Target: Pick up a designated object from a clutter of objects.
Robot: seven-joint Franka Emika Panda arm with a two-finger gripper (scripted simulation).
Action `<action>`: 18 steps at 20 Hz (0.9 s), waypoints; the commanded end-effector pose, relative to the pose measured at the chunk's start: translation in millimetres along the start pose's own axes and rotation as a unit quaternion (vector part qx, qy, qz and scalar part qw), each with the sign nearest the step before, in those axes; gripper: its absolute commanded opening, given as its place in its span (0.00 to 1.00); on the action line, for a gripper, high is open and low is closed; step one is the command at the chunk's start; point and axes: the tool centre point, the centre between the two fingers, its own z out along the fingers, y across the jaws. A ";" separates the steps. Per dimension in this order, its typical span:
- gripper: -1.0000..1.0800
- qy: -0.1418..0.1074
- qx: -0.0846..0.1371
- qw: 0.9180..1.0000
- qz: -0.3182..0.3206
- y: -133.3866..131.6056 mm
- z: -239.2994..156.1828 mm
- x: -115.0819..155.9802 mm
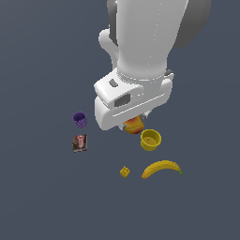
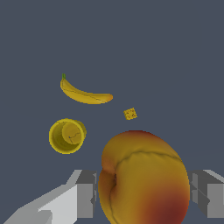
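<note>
In the exterior view the arm [image 1: 140, 56] covers only the top of the fruit [image 1: 134, 126]; a good part of it shows near frame centre, and the pincer fingertips show on either side of it. The wrist view's lower edge cuts off the fruit [image 2: 144, 179] and both fingers [image 2: 85, 194]. The packet [image 1: 80, 143], left of centre, bears print too small to read.
</note>
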 end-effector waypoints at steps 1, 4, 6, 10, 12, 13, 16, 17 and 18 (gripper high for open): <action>0.00 0.000 0.000 1.000 0.000 -3.6 -14.5 11.5; 0.00 0.000 0.001 1.000 0.000 -7.2 -29.1 24.4; 0.00 0.000 0.001 1.000 0.000 -9.6 -38.5 32.2; 0.00 -0.001 0.002 1.000 -0.001 -13.3 -54.3 46.3; 0.00 -0.001 0.002 1.000 -0.001 -14.7 -60.8 51.8; 0.00 -0.001 0.002 1.000 -0.001 -15.3 -63.2 54.4; 0.00 -0.001 0.002 1.000 -0.001 -16.7 -69.8 60.5; 0.00 -0.001 0.002 1.000 -0.001 -17.1 -71.7 62.1; 0.00 -0.001 0.002 1.000 -0.001 -17.4 -73.3 63.5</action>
